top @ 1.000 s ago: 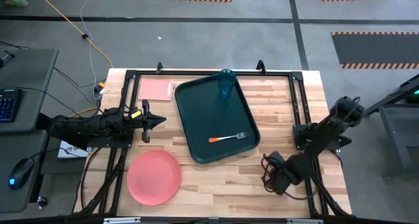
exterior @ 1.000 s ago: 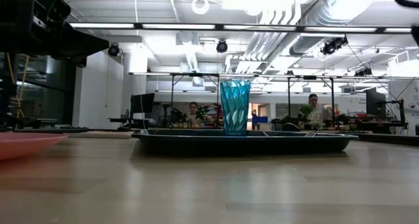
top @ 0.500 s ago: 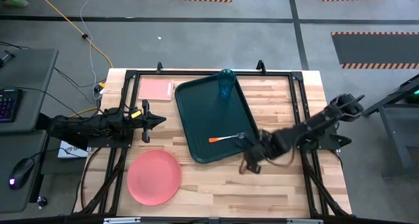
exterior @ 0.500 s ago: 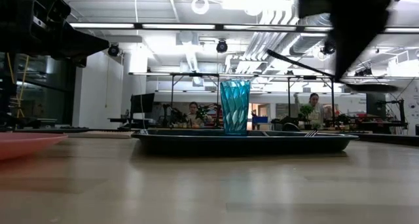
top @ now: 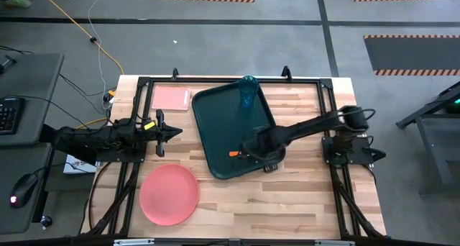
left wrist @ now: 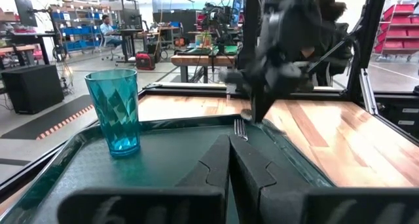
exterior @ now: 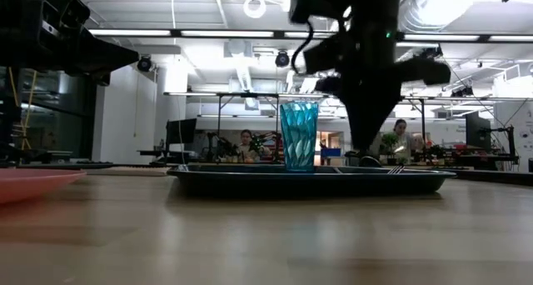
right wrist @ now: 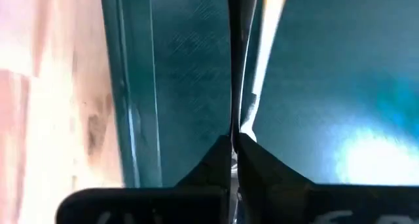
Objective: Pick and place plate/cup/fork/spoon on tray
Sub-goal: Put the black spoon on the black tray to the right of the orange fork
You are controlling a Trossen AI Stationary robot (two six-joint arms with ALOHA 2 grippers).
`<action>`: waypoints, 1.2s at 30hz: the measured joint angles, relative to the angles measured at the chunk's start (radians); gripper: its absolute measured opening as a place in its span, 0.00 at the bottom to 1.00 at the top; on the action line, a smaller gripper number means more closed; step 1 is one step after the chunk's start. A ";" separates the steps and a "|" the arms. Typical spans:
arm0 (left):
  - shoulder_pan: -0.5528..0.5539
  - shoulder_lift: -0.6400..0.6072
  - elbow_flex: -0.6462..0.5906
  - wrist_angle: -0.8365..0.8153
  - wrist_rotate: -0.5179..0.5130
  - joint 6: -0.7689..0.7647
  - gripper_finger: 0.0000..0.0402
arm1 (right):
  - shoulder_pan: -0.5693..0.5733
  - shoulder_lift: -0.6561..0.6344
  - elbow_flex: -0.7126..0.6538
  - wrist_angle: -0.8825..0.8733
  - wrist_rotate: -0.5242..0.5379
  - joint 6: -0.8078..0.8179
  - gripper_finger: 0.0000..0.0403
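The dark green tray (top: 223, 124) lies mid-table. The teal cup (top: 248, 92) stands upright at its far edge. The orange-handled fork (top: 235, 154) lies near its near right corner. The pink plate (top: 169, 194) rests flat on the table at the near left. My right gripper (top: 253, 152) hangs over the tray by the fork, shut on the dark spoon (right wrist: 234, 67). My left gripper (top: 176, 133) is shut and empty, left of the tray. My right gripper pinches the spoon's thin dark handle (right wrist: 233, 122) between its two fingers. The spoon runs on forward in line with the fingers, beside the fork (right wrist: 262, 60). The arm reaches in from the table's right. Whether the spoon's far end touches the tray, I cannot tell.
A flat pink rectangle (top: 171, 98) lies at the far left, next to the tray. A black frame (top: 327, 102) runs along the table's edges. Bare wood shows right of the tray and along the near edge.
My right gripper has swung from the table's near right corner toward the left and far edges. It has come over the tray's near right corner beside the fork, staying shut on the spoon. The left arm, plate, cup and fork have kept still.
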 joint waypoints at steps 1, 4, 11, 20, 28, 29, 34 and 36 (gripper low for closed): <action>0.000 0.000 0.000 0.000 0.000 0.000 0.00 | -0.003 0.027 0.015 -0.010 0.000 -0.026 0.00; 0.000 0.000 0.000 0.000 0.000 0.000 0.00 | -0.014 0.091 0.055 -0.041 -0.031 -0.064 0.00; 0.000 0.000 0.000 0.000 0.000 0.000 0.00 | -0.027 0.153 0.086 -0.054 -0.136 0.010 0.00; 0.000 0.000 0.000 0.000 0.000 0.000 0.00 | -0.026 0.156 0.082 -0.053 -0.139 0.022 0.00; 0.000 0.000 0.000 0.000 0.000 0.000 0.00 | -0.026 0.159 0.082 -0.015 -0.139 0.059 0.03; 0.000 0.000 0.000 0.000 0.000 0.000 0.00 | -0.026 0.161 0.082 -0.014 -0.139 0.067 0.04; 0.000 0.000 0.000 0.000 0.000 0.000 0.00 | -0.026 0.181 0.081 -0.014 -0.127 0.066 0.06; 0.000 0.000 0.000 0.000 0.000 0.000 0.00 | -0.026 0.182 0.081 -0.010 -0.124 0.066 0.07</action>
